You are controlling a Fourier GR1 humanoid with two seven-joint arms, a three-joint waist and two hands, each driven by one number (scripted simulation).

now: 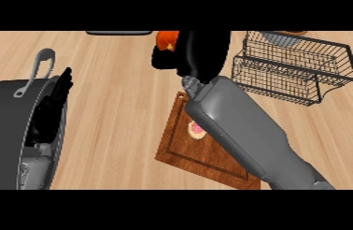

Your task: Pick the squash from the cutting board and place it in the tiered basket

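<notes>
1. Right hand [196,53] raised over the wooden surface [117,107], fingers curled round the orange squash [166,40].
2. Squash off the cutting board [189,152], left of the tiered basket [293,68], apart from it.
3. Pink-and-yellow item [196,129] lying on the board beside the right forearm.
4. Left hand [52,107] at the left edge, fingers straight, over a dark pot [14,131].

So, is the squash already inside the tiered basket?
No, the orange squash is in the curled right hand over the counter, left of the tiered basket.
</notes>
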